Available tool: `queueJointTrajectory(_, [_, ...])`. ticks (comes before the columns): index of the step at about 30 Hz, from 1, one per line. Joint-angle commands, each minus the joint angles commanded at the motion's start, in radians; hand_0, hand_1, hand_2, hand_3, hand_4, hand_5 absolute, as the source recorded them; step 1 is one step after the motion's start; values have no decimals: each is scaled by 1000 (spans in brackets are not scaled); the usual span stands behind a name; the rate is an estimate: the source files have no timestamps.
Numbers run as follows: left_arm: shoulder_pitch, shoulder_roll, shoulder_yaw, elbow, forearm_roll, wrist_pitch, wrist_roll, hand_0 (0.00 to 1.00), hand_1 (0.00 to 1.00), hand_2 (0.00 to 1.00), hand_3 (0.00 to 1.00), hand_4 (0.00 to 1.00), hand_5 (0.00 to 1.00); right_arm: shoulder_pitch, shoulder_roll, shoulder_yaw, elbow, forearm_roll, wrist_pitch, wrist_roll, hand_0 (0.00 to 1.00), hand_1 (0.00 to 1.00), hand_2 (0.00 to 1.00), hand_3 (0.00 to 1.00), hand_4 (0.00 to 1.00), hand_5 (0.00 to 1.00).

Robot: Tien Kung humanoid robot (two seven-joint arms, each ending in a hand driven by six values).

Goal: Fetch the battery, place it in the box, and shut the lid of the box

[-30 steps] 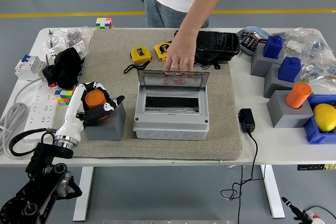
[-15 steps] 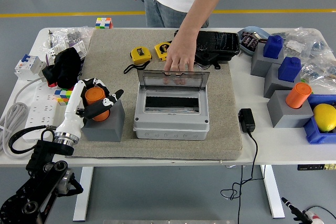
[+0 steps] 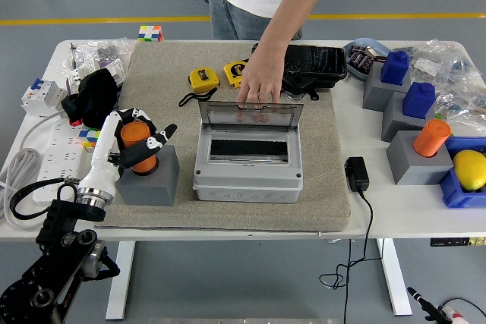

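One left hand point(image 3: 140, 142) wraps its fingers round the upright orange battery point(image 3: 137, 142); open box point(image 3: 248, 165) lies rightward.

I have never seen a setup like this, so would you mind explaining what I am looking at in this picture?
The camera sits high on a humanoid robot and looks down over a white table. The black and white limb at lower left is the robot's left hand, its fingers wrapped around an orange cylinder, the battery, which stands in a grey block. The right hand just shows at the bottom right corner. On the beige mat sits a grey box with its clear lid raised. A person stands at the far side, one hand resting at the lid's top edge. Behind are two yellow tape measures, and at right more blocks with blue and orange pieces.
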Motion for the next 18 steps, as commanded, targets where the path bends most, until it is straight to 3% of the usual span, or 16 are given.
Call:
queueJointTrajectory(8, [-19,29,10,-52,32,14,15,65,50,105,104,798,226,1,0,0,-1,-1,0,0,900,886,837,868,998,998])
queueJointTrajectory(13, [-32,84,40,-114,133,24,52,65,51,106,102,795,229,5,-4,4,-1,-3,1,0,900,886,837,868,998,998])
queueJointTrajectory(18, [-58,145,65,-204,327,51,113,64,52,106,104,790,231,10,-7,8,-2,-5,0,0,900,886,837,868,998,998])
